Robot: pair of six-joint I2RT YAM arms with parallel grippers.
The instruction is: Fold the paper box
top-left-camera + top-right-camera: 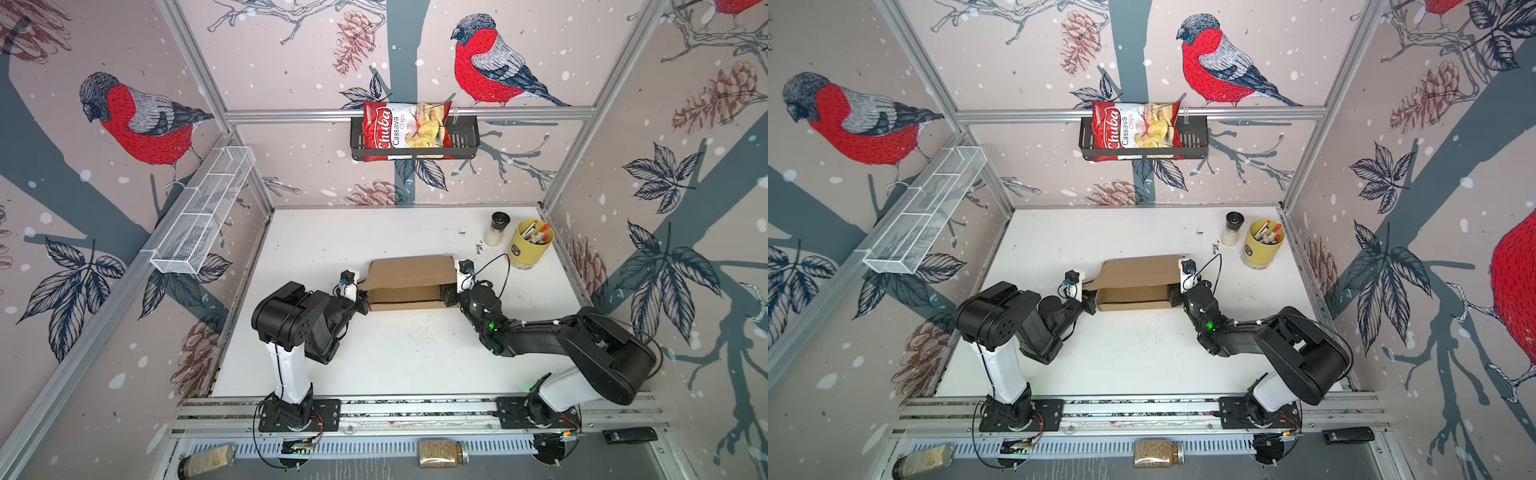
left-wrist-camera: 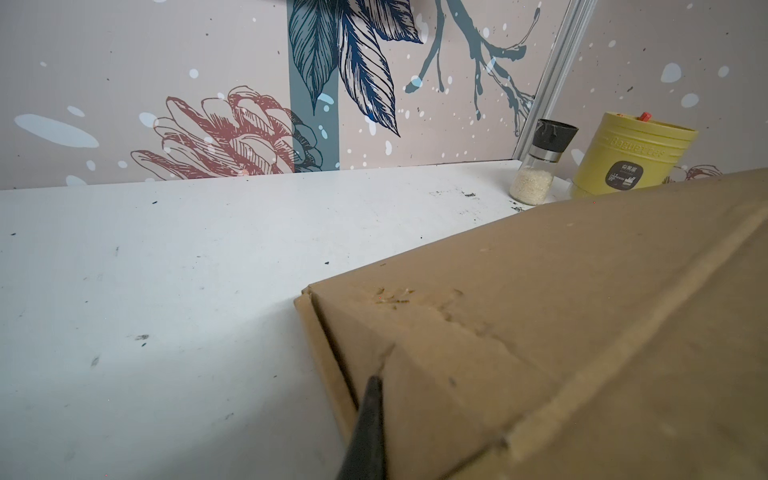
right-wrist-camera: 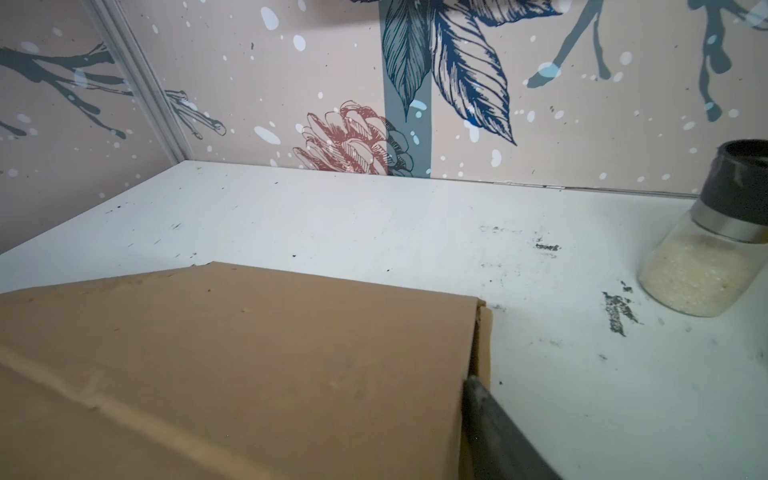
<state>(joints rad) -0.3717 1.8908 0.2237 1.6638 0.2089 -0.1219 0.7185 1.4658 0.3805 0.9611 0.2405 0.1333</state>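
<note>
The paper box (image 1: 411, 274) sits in the middle of the white surface (image 1: 374, 357), between the two arms. It is plain brown cardboard with no print; a pointed flap juts out at its left end. It forms a shallow tray with a low near wall, and its wide lid panel lies tilted over the top, so both top views see inside only through a gap at the near side.

The left tool (image 1: 362, 301) is at the box's left end, pressed together on the cardboard there. The left wrist view shows one dark finger (image 2: 370, 415) against the outside of the box, with its partner hidden behind the panel. That close view also shows what the top views do not: scuffs, a ragged crease and a raised fold line across the cardboard.

The right tool (image 1: 449, 294) is at the box's right end. The right wrist view shows only one finger (image 3: 498, 432) just beside the cardboard edge, so I cannot tell whether that tool is spread or pinching.

At the far right of the surface stands a glass shaker (image 1: 496, 229) of white grains, with a yellow cup (image 1: 531, 249) just beside it. The left wrist view catches both; the right wrist view catches the shaker alone. Only the top views show the wire shelf (image 1: 203, 212) on the left wall and the bag of chips (image 1: 405, 129) in a black basket (image 1: 465, 141) on the far wall.
</note>
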